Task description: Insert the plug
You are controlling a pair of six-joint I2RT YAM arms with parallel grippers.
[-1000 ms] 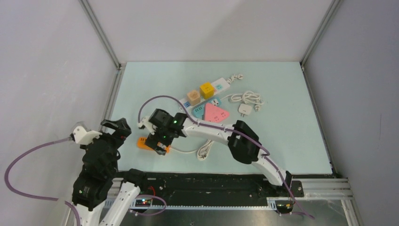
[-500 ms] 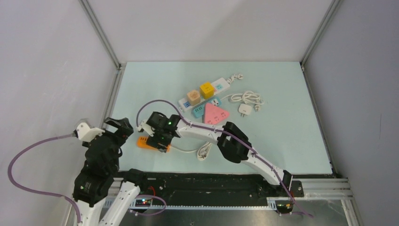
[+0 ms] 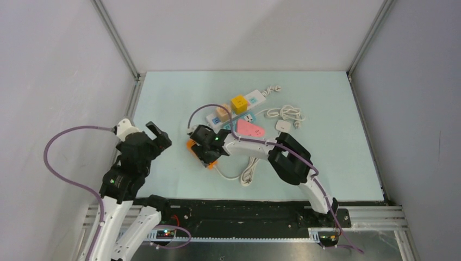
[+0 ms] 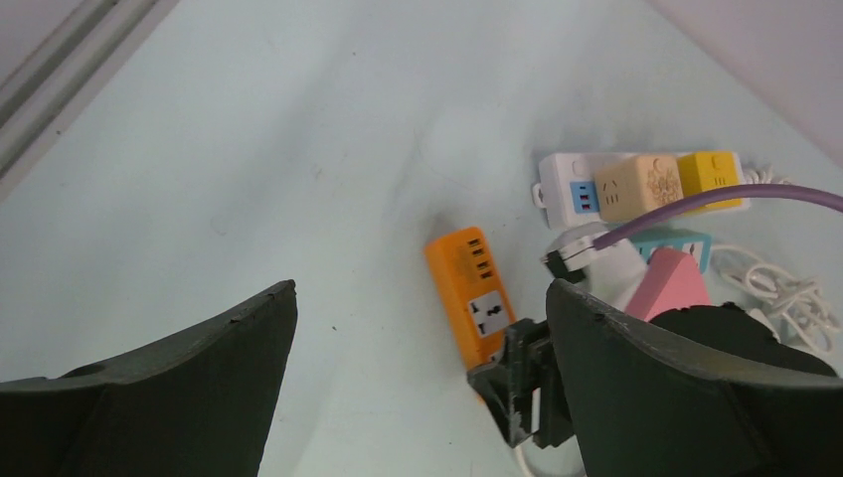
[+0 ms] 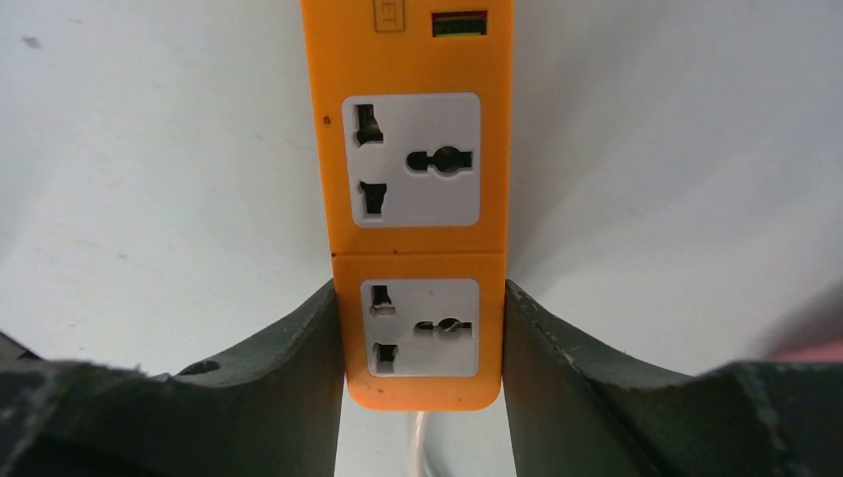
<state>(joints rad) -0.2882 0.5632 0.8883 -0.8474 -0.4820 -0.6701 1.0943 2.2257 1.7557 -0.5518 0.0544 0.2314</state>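
R gripper (image 5: pixel 420 298) clamps orange pwr strip (image 5: pixel 418 149), far end cropped

Bare table (image 3: pixel 163 98) is left open to the left of the orange power strip (image 4: pixel 467 288), up to the left gripper (image 4: pixel 422 286), whose fingers are spread wide. The strip's far right side is crowded by the white power strip (image 4: pixel 559 179), the pink adapter (image 4: pixel 676 283) and a purple cable (image 4: pixel 716 197). Its near end is clamped by the right gripper (image 5: pixel 421 298).
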